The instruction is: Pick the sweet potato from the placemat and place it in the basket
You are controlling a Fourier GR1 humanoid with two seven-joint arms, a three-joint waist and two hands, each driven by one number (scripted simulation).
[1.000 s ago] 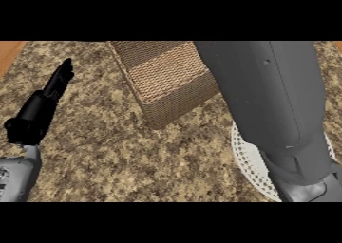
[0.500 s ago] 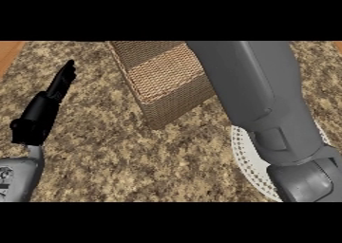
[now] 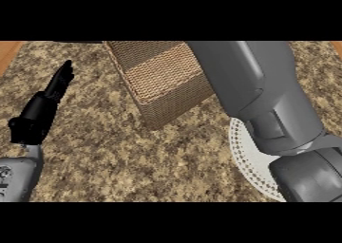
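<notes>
Left hand [image 3: 46, 107] was seen at about nine o'clock in the head view, fingers straight and together, pointing up and slightly to the right, with nothing held; it was resting over the speckled granite bench [image 3: 132, 161]. Its grey forearm [image 3: 13, 178] came in from the lower edge at about eight o'clock.

Toward twelve o'clock of the view, a woven brown basket [image 3: 163, 78] was set on the bench, seen at a tilt, its lighter rim band running across its side. Strips of wooden surface [image 3: 4, 54] were visible at the far upper corners, beyond the granite.

From one o'clock down to five o'clock, most of the right side was filled by the grey right forearm [image 3: 261, 95], which overlapped the basket's right edge. Beneath it, at about four o'clock, part of a white dotted placemat [image 3: 245, 152] was exposed on the bench. The right hand was not shown, so its state could not be told. The sweet potato could not be made out anywhere; where it lay could not be told.
</notes>
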